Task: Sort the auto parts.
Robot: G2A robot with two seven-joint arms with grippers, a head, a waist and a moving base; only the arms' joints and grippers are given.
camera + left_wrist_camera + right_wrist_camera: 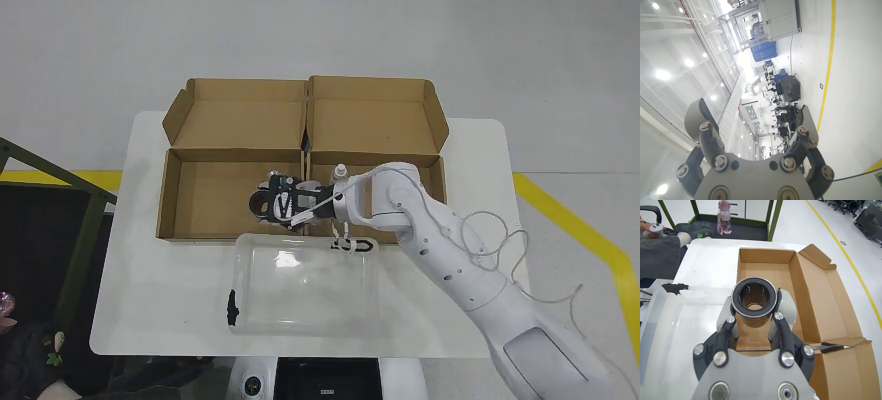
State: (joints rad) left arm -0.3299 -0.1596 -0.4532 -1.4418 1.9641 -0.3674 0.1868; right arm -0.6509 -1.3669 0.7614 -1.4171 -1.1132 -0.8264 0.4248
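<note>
over left cardboard box: bearing gripped in right claw, left claw spread, empty; placing step, next prob lower + release.

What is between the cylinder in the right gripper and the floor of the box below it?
Nothing: in the right wrist view the cylinder, held by the right gripper, hangs over bare floor of the cardboard box.
</note>
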